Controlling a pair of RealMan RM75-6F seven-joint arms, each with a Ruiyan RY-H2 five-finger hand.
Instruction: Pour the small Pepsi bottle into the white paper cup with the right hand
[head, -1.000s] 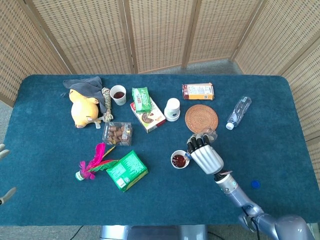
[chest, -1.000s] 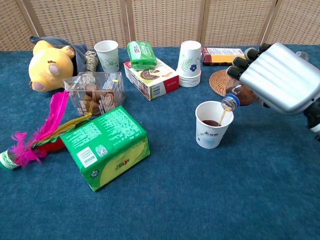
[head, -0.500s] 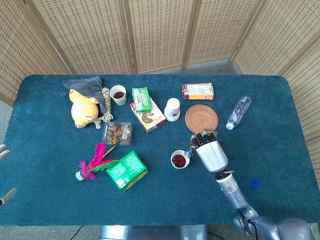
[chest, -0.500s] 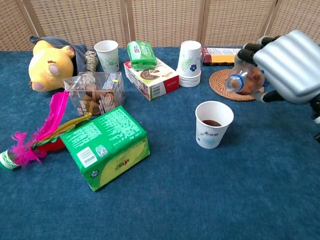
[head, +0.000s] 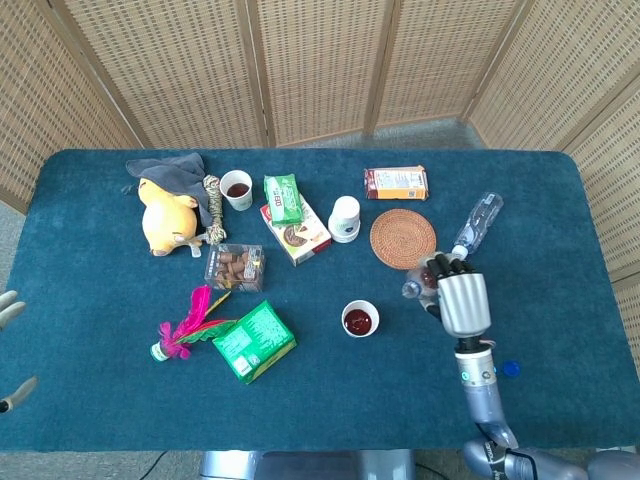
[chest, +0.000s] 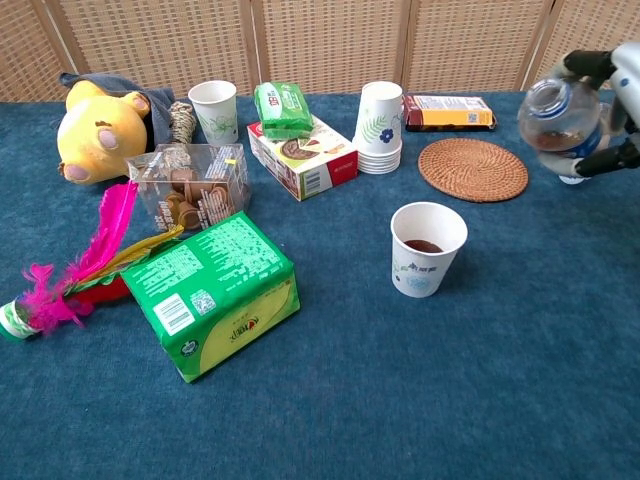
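Observation:
The white paper cup (head: 360, 319) stands near the table's middle with dark cola in it, also in the chest view (chest: 428, 248). My right hand (head: 463, 302) is to the cup's right and grips the small Pepsi bottle (head: 421, 283), uncapped, its mouth pointing left and clear of the cup. In the chest view the bottle (chest: 558, 115) is raised at the right edge with a little brown liquid inside, and only part of the right hand (chest: 626, 88) shows. A few fingertips of my left hand (head: 9, 308) show at the far left edge, spread apart and holding nothing.
A blue cap (head: 511, 368) lies right of my forearm. A woven coaster (head: 403, 237), a water bottle (head: 477, 225) and a stack of cups (head: 345, 218) sit behind the cup. A green box (head: 254, 341), a feather shuttlecock (head: 185, 328) and a plush toy (head: 167, 217) lie to the left.
The pouring stopped. My right hand drew the bottle up and off to the right, away from the cup, tipping it back.

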